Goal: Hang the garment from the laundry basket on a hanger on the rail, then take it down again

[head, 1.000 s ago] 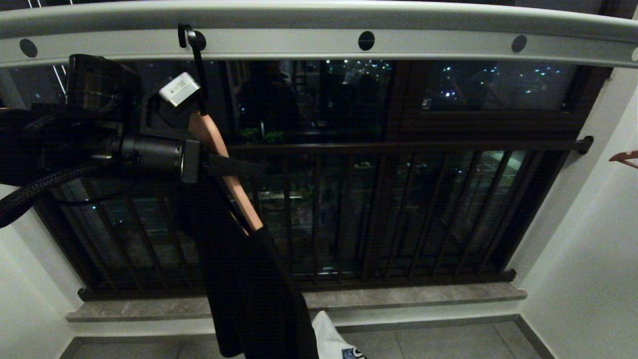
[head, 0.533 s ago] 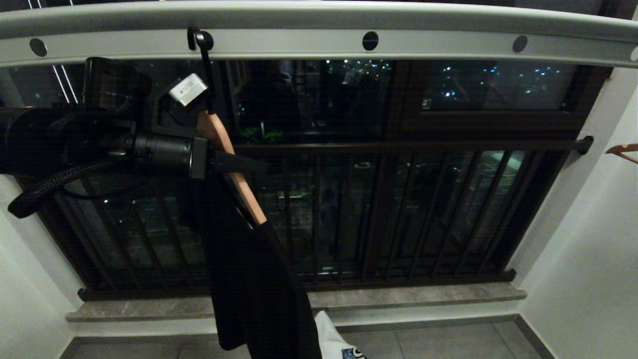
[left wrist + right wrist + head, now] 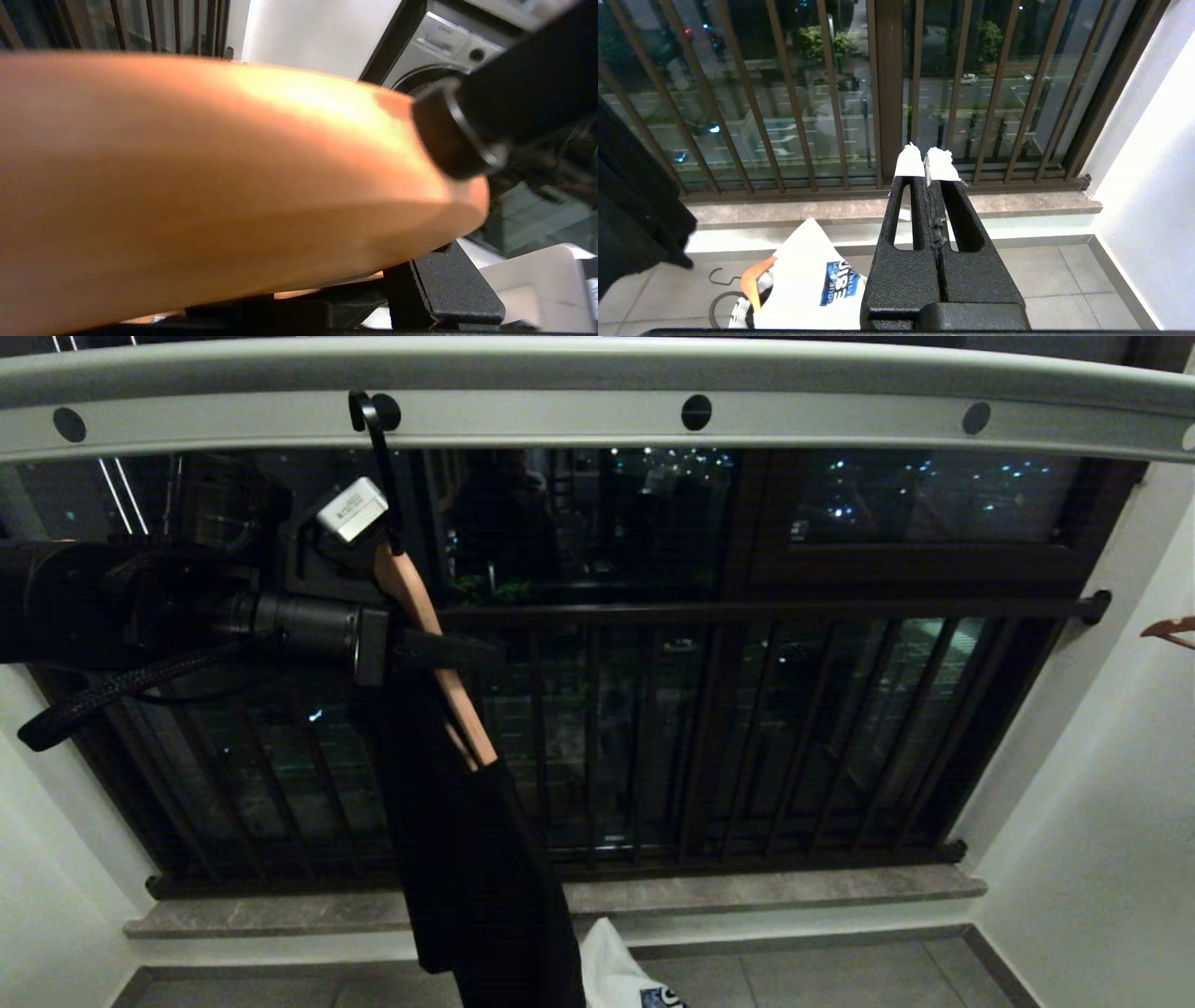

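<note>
We see the rail (image 3: 597, 406) running across the top, in front of the window bars (image 3: 709, 737). A hanger (image 3: 431, 644) has its hook just left of a hole on the rail's left part and slopes down to the right, with the garment (image 3: 476, 887) draped from it toward the floor. Our left gripper (image 3: 439, 649) reaches in from the left and meets the hanger's arm below the hook. Below the bars lies a sill (image 3: 747, 891). On the floor before it sits the laundry basket (image 3: 742, 312), holding a cloth (image 3: 812, 284) and a second hanger (image 3: 754, 280), with the garment hanging to its left. Our right gripper (image 3: 928, 163) points toward the bars, above and right of the basket.
</note>
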